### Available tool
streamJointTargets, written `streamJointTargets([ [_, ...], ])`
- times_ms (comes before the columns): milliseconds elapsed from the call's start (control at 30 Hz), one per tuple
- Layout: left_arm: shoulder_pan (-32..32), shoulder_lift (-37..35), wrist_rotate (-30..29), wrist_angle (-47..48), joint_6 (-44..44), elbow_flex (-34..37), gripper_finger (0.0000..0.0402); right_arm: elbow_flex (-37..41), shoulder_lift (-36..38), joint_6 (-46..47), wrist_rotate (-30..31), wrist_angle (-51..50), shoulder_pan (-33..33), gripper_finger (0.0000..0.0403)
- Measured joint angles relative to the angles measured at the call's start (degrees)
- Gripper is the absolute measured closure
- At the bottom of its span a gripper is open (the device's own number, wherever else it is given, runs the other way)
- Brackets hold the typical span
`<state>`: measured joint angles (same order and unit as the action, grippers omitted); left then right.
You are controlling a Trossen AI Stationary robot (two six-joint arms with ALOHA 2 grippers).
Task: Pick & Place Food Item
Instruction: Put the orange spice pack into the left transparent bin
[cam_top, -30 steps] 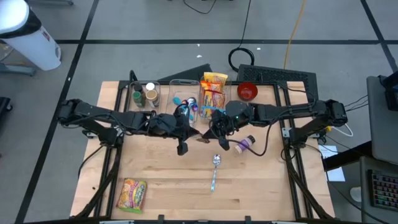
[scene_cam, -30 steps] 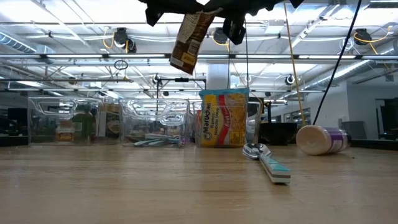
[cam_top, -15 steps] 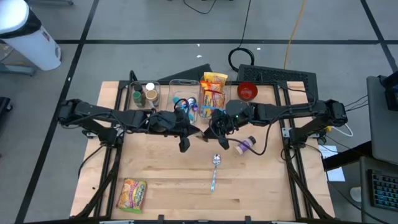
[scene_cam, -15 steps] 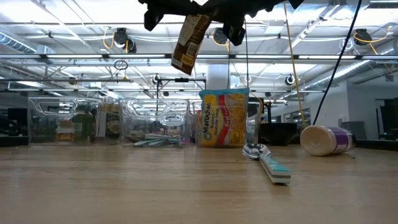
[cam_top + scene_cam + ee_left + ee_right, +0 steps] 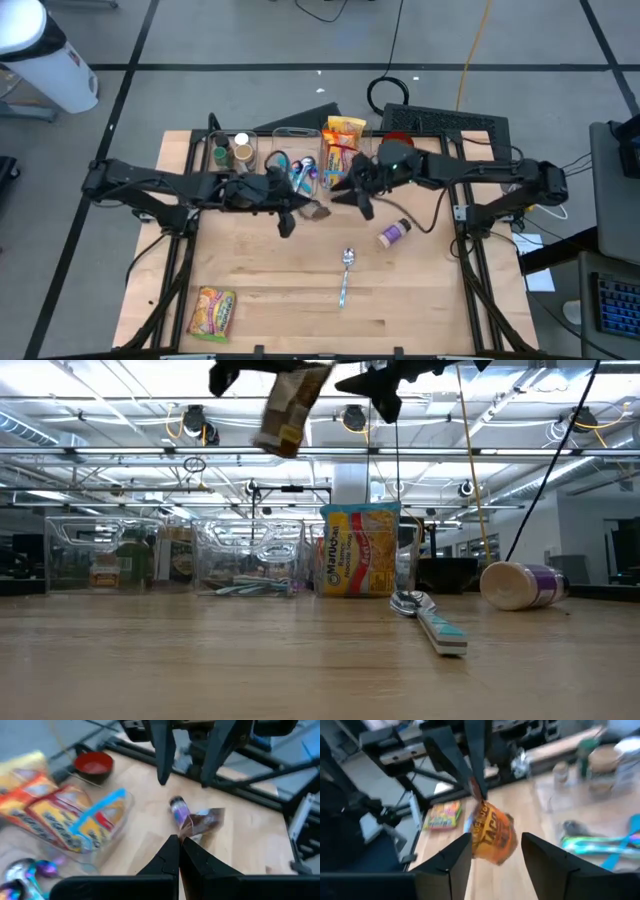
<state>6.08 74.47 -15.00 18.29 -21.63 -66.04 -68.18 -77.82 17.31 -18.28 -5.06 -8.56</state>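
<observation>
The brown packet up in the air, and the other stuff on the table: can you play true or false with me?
1. The left hand is pinching the brown packet above the table. True.
2. The right hand is squeezing the packet too. False: its fingers are open and apart from it.
3. The spoon lies flat on the table. True.
4. The purple-labelled bottle stands upright. False: it lies on its side.
5. The yellow snack bag sits in a clear bin. False: it lies on the bare table, near the front left corner.
</observation>
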Motion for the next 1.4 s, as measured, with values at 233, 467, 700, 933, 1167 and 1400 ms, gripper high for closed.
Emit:
streamJointTargets([
  [233, -0.02, -7.87, -7.03, 8.47, -3.2, -0.02, 0.0401, 0.09, 2.84, -0.39, 0.15, -1.76, -4.27, 0.0235],
  [467, 2.3, -17.87, -17.95, 16.8, -7.63, 0.68, 0.0401, 0.0, 3.23, -0.03, 0.18, -1.98, -6.03, 0.0232],
  [700, 7.2, -29.1, -27.28, 15.06, -15.18, 11.49, 0.0401, 2.33, 3.21, 0.56, 0.17, -0.96, -6.09, 0.0237],
  [933, 11.76, -37.09, -36.95, 11.15, -21.27, 21.9, 0.0401, 5.65, 3.21, 3.25, 0.15, 0.97, -6.08, 0.0236],
  [1167, 13.66, -42.46, -45.84, 11.51, -27.98, 29.07, 0.0401, 7.63, 3.23, 5.07, 0.15, 1.08, -5.98, 0.024],
  [1400, 13.9, -45.53, -51.94, 11.92, -33.5, 34.89, 0.0401, 10.65, 3.23, 8.7, 0.13, 7.39, -5.98, 0.0237],
])
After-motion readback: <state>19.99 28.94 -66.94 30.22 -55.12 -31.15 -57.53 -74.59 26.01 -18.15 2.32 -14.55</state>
